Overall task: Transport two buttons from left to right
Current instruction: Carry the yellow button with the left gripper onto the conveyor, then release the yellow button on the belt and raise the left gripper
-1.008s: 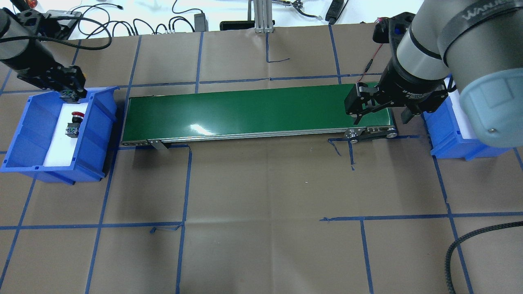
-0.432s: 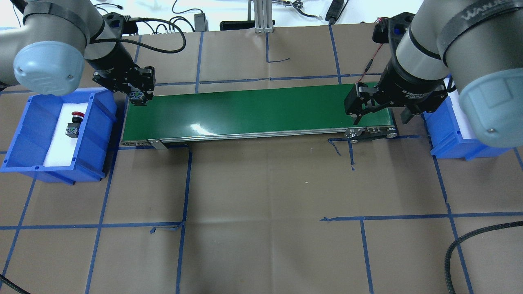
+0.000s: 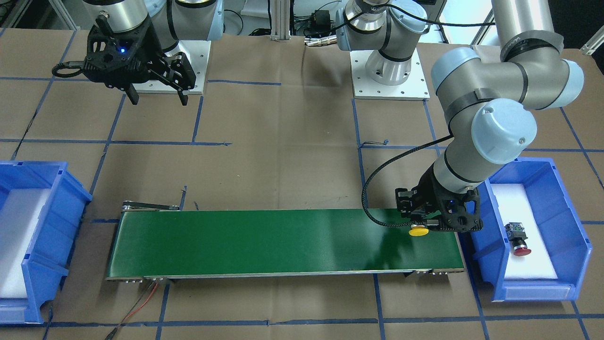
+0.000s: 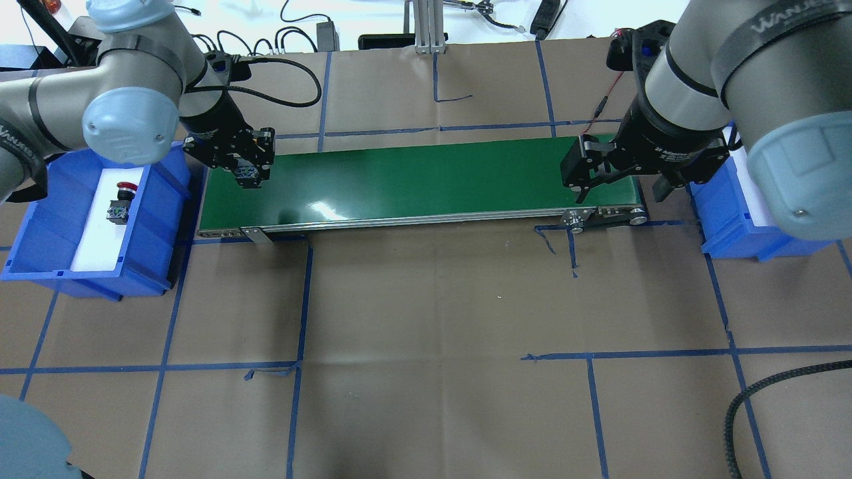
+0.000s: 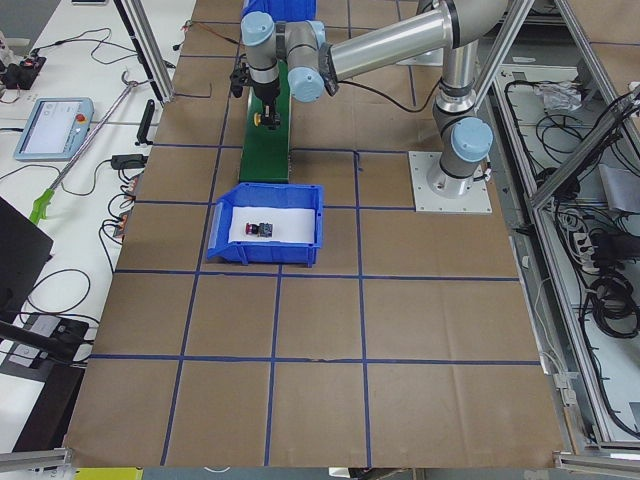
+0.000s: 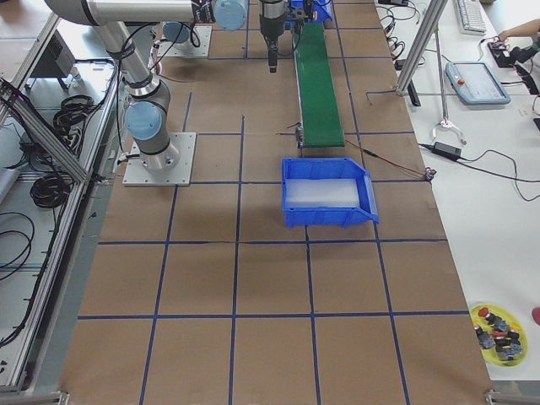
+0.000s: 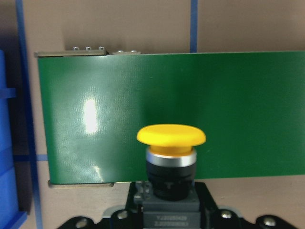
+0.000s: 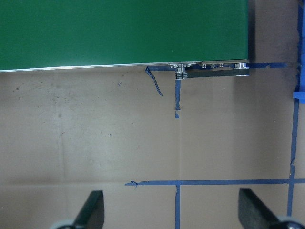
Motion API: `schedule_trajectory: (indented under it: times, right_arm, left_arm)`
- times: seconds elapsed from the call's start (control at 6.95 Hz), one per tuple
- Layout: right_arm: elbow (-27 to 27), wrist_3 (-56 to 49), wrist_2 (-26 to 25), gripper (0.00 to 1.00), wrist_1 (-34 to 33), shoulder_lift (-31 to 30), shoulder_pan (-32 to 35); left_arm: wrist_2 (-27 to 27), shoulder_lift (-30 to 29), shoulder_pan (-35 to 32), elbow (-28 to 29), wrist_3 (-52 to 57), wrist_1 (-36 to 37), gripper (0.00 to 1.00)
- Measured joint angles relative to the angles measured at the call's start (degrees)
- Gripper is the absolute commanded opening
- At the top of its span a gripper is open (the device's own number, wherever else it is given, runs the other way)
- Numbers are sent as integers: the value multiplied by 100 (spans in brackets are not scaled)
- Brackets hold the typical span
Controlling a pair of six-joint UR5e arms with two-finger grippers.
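The left gripper (image 4: 246,174) is closed around the back block of the yellow button (image 7: 171,136). Nothing else is held in it. The button is held on its side, so the yellow cap is seen from the edge in the left wrist view. It is held over the left end of the green belt (image 4: 426,179). Whether the belt is touched by it cannot be told.

The red button (image 4: 120,201) is seen lying on the white pad in the left blue bin (image 4: 160,226), well apart from the gripper.

At the other end of the belt, the right gripper (image 4: 622,193) is held with its fingers spread wide, and nothing is held between them. The right blue bin (image 3: 28,170) is placed just past that end, and no button is seen in it.

The step in hand is judged to be the first one: the yellow button is being put on the belt. Next, the button should be brought down gently until the belt is met. Then the fingers should be let go slowly, so the round cap is not set rolling off the edge. After that, the red button has to be fetched from the left bin.
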Motion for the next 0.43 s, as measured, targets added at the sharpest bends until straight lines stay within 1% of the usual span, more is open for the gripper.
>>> schedule_trajectory:
  times: [0.14,0.29,0.43]
  right_arm:
    - [0,0,0,100,0,1,0]
    - [0,0,0,100,0,1,0]
    - [0,0,0,100,0,1,0]
  left_arm:
    - [6,-221,-3,-117,-12,436,14]
    - [11,-373,-5,-270,-31,834,26]
    - [11,-402,-5,-445,-44,1081,70]
